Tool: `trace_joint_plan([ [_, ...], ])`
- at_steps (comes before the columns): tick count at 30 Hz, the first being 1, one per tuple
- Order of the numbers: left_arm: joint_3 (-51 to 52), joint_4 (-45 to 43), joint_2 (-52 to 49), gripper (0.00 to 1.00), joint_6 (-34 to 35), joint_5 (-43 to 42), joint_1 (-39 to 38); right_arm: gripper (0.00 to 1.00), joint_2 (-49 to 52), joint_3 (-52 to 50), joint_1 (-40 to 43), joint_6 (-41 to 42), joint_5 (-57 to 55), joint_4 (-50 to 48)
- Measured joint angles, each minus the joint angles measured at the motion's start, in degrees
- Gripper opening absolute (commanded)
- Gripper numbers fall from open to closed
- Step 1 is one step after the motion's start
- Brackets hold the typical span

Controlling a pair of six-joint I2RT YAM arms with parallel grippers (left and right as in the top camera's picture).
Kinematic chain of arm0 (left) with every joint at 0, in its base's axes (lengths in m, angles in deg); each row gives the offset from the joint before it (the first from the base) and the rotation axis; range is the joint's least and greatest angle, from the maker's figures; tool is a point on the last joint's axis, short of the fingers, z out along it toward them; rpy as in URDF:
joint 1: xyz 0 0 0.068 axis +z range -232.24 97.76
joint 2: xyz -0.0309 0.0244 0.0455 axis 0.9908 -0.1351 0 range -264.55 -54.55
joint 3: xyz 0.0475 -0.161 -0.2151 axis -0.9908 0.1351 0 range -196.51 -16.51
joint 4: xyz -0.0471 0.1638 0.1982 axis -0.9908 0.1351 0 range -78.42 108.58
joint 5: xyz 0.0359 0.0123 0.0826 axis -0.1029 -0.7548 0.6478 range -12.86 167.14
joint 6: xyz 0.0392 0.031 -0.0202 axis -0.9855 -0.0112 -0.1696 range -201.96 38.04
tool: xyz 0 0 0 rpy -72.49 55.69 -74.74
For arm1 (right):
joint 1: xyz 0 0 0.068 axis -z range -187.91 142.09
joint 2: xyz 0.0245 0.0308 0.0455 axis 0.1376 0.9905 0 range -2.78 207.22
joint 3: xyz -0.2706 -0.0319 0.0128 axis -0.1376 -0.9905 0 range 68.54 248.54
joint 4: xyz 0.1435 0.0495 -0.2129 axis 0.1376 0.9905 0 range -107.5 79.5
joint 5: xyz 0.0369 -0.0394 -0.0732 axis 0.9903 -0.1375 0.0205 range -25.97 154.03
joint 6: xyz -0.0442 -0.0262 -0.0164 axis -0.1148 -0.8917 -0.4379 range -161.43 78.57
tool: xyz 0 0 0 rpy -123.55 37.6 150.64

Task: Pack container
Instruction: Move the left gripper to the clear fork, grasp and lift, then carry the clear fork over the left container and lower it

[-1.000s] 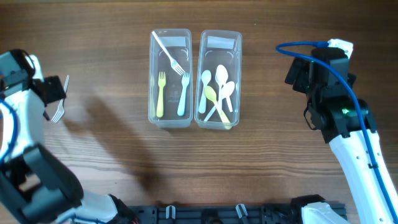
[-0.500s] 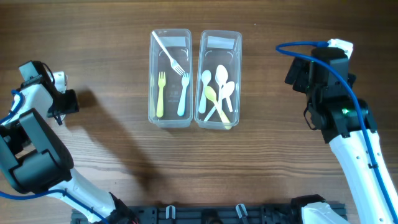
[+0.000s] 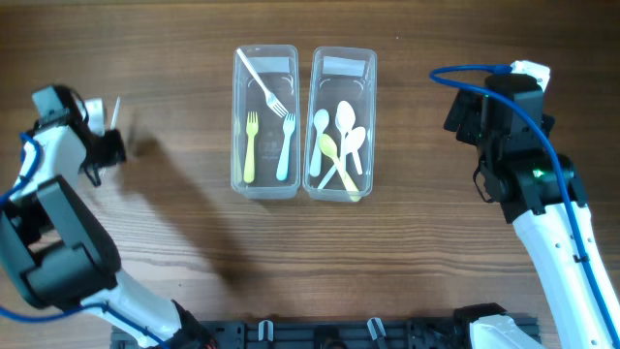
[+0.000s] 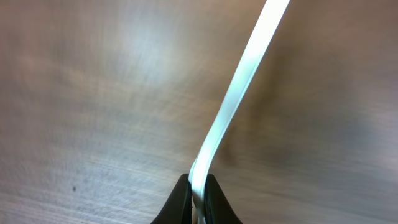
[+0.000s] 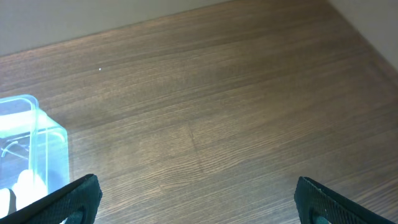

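Observation:
Two clear containers stand side by side mid-table. The left container (image 3: 265,58) holds a white, a yellow and a blue fork; the right container (image 3: 343,60) holds several spoons. My left gripper (image 4: 199,182) is shut on the flat handle of a white plastic utensil (image 4: 236,93), which rises away from the jaws over bare wood; its head is out of view. From overhead, the left gripper (image 3: 107,147) is at the far left with the utensil's white strip (image 3: 114,107) sticking out. My right gripper (image 5: 199,193) stands wide open over bare table, to the right of the containers.
The right arm (image 3: 523,184) with its blue cable stands at the right side. A corner of the spoon container (image 5: 31,143) shows at the left of the right wrist view. Wooden table (image 3: 174,252) surrounds the containers.
My left gripper has closed on the white utensil and moved lower and slightly inward toward the containers. The right arm has not moved.

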Motion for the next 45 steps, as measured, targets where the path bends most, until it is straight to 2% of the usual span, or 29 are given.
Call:
trace_joint_plan([
  [2, -1.1, -0.1, 3.8, 0.04, 0.6, -2.1, -2.9, 1.00, 0.0, 0.0, 0.0, 0.0, 0.0, 0.0],
  [9, -3.1, -0.9, 19.9, 0.04, 1.4, -8.5, -20.6, 1.00, 0.0, 0.0, 0.0, 0.0, 0.0, 0.0],
  [14, -3.0, -0.9, 21.2, 0.04, 4.4, -9.8, -33.3, 1.00, 0.0, 0.0, 0.0, 0.0, 0.0, 0.0],
  [18, -3.1, -4.8, 19.2, 0.04, 9.9, -10.0, -38.9, 1.00, 0.0, 0.0, 0.0, 0.0, 0.0, 0.0],
  [26, -3.0, -13.0, 9.0, 0.04, 19.7, -10.2, -40.6, 1.00, 0.0, 0.0, 0.0, 0.0, 0.0, 0.0],
  [33, -3.0, -11.1, 4.2, 0.04, 26.4, -10.1, -40.6, 1.00, 0.0, 0.0, 0.0, 0.0, 0.0, 0.0],
  [37, -3.0, -8.0, 4.1, 0.04, 31.4, -7.0, -40.6, 1.00, 0.0, 0.0, 0.0, 0.0, 0.0, 0.0],
  [45, -3.0, -6.5, 3.7, 0.04, 35.6, -2.8, -40.6, 1.00, 0.0, 0.0, 0.0, 0.0, 0.0, 0.0],
])
